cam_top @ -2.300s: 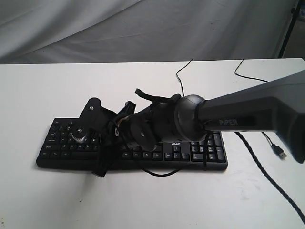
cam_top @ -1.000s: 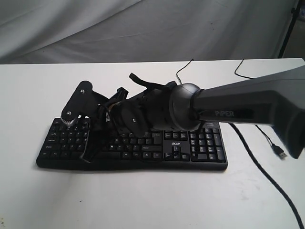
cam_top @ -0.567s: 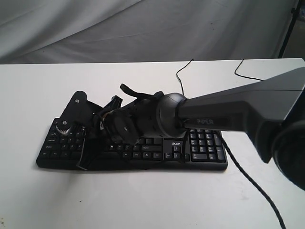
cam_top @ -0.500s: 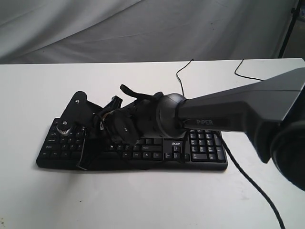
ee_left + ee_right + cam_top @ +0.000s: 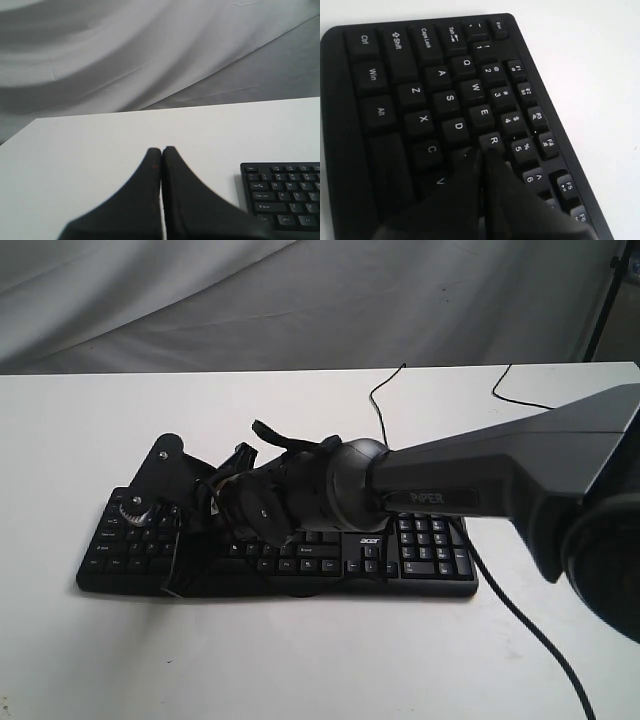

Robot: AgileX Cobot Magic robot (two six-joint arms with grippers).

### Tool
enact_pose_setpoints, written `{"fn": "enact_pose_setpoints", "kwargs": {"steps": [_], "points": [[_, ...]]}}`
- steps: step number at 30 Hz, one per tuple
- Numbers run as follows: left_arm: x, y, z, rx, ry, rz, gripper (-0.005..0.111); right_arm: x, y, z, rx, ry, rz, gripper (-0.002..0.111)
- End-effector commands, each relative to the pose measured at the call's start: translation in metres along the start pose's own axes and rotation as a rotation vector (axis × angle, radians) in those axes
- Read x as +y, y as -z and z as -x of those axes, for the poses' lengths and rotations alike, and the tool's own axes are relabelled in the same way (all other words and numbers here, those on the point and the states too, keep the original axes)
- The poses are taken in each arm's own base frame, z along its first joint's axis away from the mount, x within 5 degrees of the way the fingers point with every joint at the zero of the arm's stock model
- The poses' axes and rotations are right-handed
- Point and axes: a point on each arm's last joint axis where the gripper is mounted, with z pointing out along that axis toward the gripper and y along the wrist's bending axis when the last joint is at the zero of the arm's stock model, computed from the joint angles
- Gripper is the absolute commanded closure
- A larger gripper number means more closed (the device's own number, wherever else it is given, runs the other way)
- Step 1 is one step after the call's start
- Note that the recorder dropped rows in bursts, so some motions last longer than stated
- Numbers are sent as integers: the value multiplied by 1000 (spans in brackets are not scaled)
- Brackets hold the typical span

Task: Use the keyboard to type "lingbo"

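The black keyboard (image 5: 425,552) lies across the white table, its "acer" logo facing the exterior camera. My right arm reaches over it from the right. My right gripper (image 5: 178,540) is over the left letter keys. In the right wrist view the keyboard (image 5: 395,85) fills most of the frame. The right gripper (image 5: 485,152) is shut with nothing in it, its tips at the R key and the key below it. I cannot tell whether a key is pressed. My left gripper (image 5: 161,149) is shut and empty above bare table, left of the keyboard (image 5: 285,195) end.
A thin black cable (image 5: 383,400) runs from the keyboard toward the table's back edge. A thicker black cable (image 5: 530,630) trails off to the front right. Grey cloth hangs behind the table, and a stand leg (image 5: 603,300) shows at the top right.
My right gripper has moved left along the keyboard, over the left letter keys. It has barely moved in the last half second.
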Motion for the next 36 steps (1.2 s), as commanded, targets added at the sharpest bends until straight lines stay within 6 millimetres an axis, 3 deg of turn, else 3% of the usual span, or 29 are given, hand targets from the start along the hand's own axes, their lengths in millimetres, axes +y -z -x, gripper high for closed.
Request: {"fn": "enact_pose_setpoints", "kwargs": {"steps": [1,6,13,23,36], "points": [[0,-1,-1,3,3,-4,106,-1,-5,-3,-8,-12,-9,108],[0,-1,-1,3,3,-4,106,1,-9,-9,14,-17,2,108],[0,-1,-1,3,3,-4,106,-7,8,9,-35,-11,-21,108],[0,-1,-1,3,3,-4,106,-11,18,15,-45,-8,-26,108],[0,-1,-1,3,3,-4,106,-3,22,-1,3,4,-4,108]]}}
